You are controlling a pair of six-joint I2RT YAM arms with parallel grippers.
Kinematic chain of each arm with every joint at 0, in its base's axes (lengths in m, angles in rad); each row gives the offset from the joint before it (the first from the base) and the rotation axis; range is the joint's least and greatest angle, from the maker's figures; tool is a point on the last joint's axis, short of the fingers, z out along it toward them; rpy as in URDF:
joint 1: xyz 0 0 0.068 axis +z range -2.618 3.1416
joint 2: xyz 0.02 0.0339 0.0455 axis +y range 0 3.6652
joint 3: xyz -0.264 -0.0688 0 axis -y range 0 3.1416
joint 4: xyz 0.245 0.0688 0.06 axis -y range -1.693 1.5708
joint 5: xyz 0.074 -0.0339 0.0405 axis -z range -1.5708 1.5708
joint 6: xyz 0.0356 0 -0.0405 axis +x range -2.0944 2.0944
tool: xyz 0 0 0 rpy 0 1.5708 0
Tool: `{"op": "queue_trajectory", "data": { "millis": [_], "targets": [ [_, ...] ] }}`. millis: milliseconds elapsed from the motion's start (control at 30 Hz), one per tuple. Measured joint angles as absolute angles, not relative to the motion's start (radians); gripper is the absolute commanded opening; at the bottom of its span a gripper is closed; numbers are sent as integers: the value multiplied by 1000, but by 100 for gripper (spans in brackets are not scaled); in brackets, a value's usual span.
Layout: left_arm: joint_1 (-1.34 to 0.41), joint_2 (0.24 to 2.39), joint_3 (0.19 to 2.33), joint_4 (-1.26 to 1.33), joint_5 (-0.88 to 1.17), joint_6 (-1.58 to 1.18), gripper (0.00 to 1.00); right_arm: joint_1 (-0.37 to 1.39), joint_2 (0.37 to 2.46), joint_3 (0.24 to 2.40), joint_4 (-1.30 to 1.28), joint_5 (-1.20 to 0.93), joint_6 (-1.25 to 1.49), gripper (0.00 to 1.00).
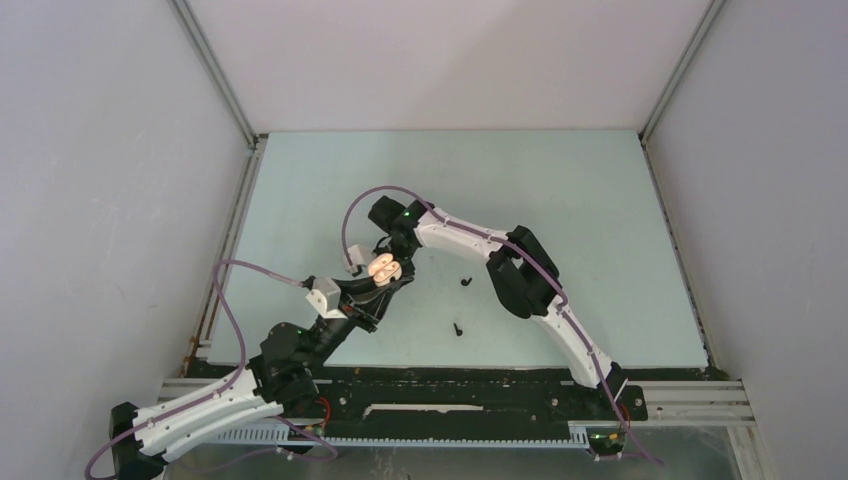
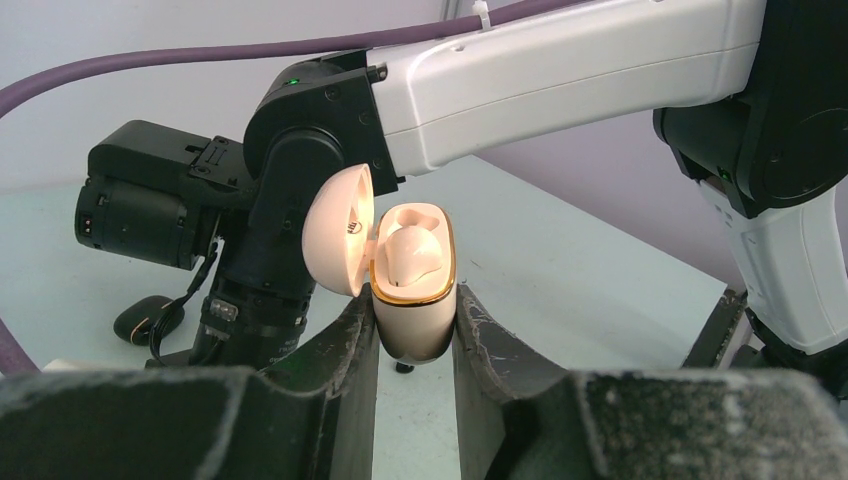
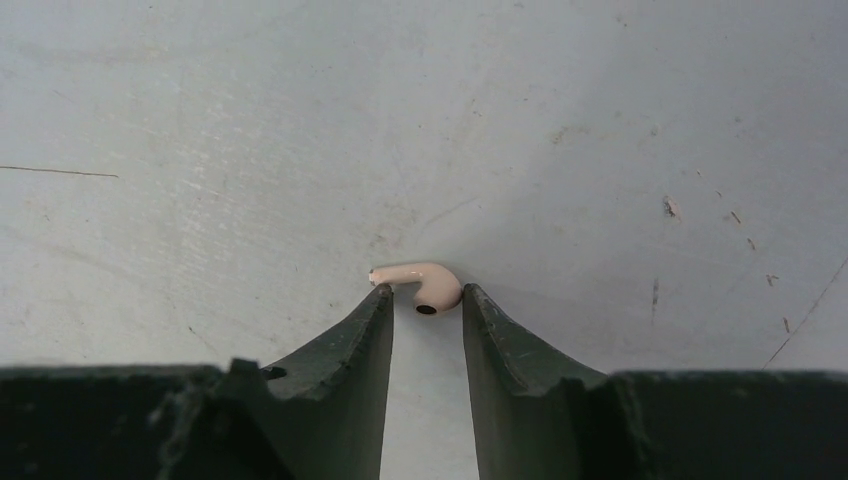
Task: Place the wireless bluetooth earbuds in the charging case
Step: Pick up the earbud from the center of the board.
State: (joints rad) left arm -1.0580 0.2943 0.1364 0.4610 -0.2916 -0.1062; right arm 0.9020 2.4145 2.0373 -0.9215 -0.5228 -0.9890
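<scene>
Two arms meet over one table point(image 1: 560, 190). The left gripper point(image 2: 415, 300) is clamped on the single pale pink charging case point(image 2: 412, 325), which stands upright between its fingers. The case's lid point(image 2: 338, 232) is swung open to the left, and a dark mark inside it is too blurred to read.

Four wireless bluetooth earbuds show:
- One seated earbud point(image 2: 410, 252) sits in the case.
- One loose pale earbud point(image 3: 420, 284) lies across the tips of the right gripper point(image 3: 427, 292); its jaws are narrow, and whether they pinch it I cannot tell.
- One black earbud point(image 1: 466, 282) and a second black earbud point(image 1: 458, 327) lie on the table, nearer the grippers than either base.

— Light?
— Soft, even, from overhead; bench point(image 1: 560, 180) pale, shadows faint.
— Focus?
— My left claw point(image 2: 415, 300) blurs up close, dark at the bottom edge; case point(image 2: 414, 335) glows warm, faintly overexposed.
</scene>
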Motion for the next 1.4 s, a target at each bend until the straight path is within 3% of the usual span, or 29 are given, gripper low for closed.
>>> {"op": "queue_trajectory", "data": {
  "millis": [333, 467, 833, 1067, 1400],
  "targets": [
    [-1058, 294, 136, 461, -292, -106, 0, 903, 2405, 2017, -908, -524, -990, 12],
    [-1058, 294, 136, 461, -292, -106, 0, 889, 2329, 1877, -811, -519, -936, 0],
    [-1058, 353, 136, 495, -292, -106, 0, 722, 2033, 1520, -698, -415, -760, 0],
    [-1058, 463, 136, 573, -311, -106, 0, 625, 1731, 1494, -685, -300, -735, 0],
    [-1058, 704, 136, 749, -322, -92, 0, 657, 1311, 1387, -559, -113, -823, 0]
  ]
}}
